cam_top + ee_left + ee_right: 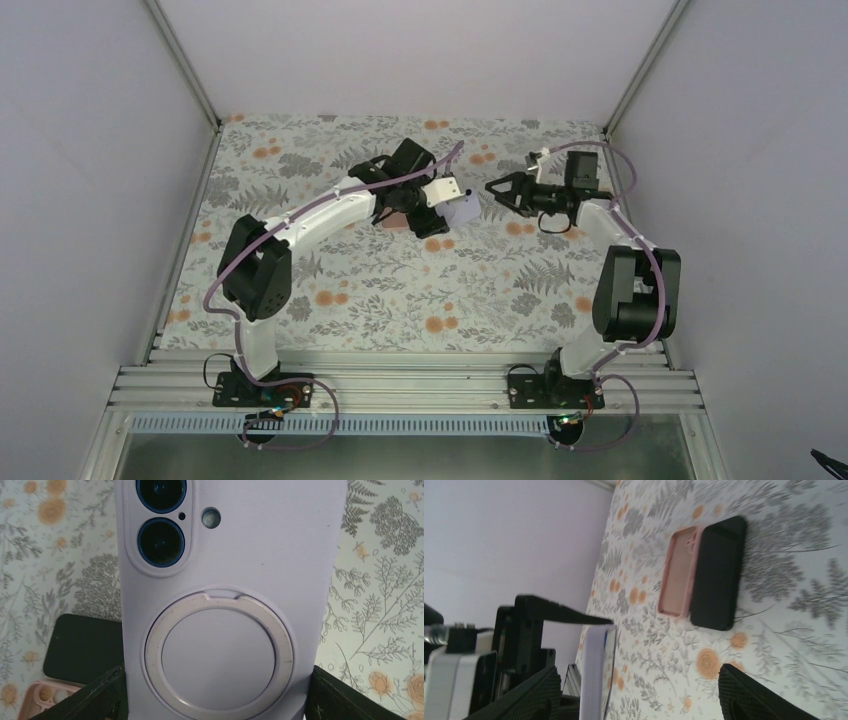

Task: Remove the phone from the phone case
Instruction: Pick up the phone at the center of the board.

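My left gripper is shut on a lavender phone case and holds it above the table. In the left wrist view the case shows its back, with a round ring and blue camera lenses in the cutout, so the phone sits inside; its lower edges are clamped between my two fingers. My right gripper is open and empty, just right of the case and apart from it. In the right wrist view the case is edge-on by my left finger, with the phone's thin blue edge showing.
A pink empty case and a black phone lie side by side on the floral cloth, below the left arm. They also show in the left wrist view, the black phone and the pink case. White walls enclose the table.
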Motion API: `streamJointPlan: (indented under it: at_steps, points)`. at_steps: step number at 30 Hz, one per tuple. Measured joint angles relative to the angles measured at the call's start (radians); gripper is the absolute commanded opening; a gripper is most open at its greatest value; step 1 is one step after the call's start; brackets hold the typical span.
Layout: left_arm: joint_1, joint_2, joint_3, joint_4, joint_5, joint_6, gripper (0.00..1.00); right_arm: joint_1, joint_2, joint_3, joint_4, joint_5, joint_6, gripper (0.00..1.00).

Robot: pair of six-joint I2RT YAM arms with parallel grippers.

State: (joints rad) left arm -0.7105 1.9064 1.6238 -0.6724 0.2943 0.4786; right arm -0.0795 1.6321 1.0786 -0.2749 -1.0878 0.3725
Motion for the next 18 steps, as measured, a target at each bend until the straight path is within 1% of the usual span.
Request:
streamJointPlan:
  at_steps: [4, 6, 13, 16, 17, 18]
  points:
    - [0.000, 0.001, 0.018, 0.011, -0.005, -0.018, 0.48, 0.063, -0.011, -0.002, -0.011, -0.013, -0.016, 0.72]
    - [0.000, 0.005, 0.027, 0.011, -0.005, -0.023, 0.48, 0.082, -0.011, -0.003, -0.013, -0.018, -0.020, 0.67]
    - [0.000, 0.023, 0.074, 0.005, 0.001, -0.032, 0.48, 0.120, -0.011, -0.002, -0.019, -0.025, -0.033, 0.38]
    - [0.000, 0.032, 0.087, 0.003, -0.003, -0.032, 0.49, 0.121, -0.011, -0.002, -0.021, -0.027, -0.037, 0.21]
    - [0.000, 0.039, 0.092, 0.001, -0.005, -0.032, 0.50, 0.121, -0.011, -0.002, -0.023, -0.027, -0.034, 0.12]
    - [0.000, 0.047, 0.099, -0.003, -0.007, -0.031, 0.52, 0.121, -0.011, -0.002, -0.023, -0.028, -0.035, 0.07]
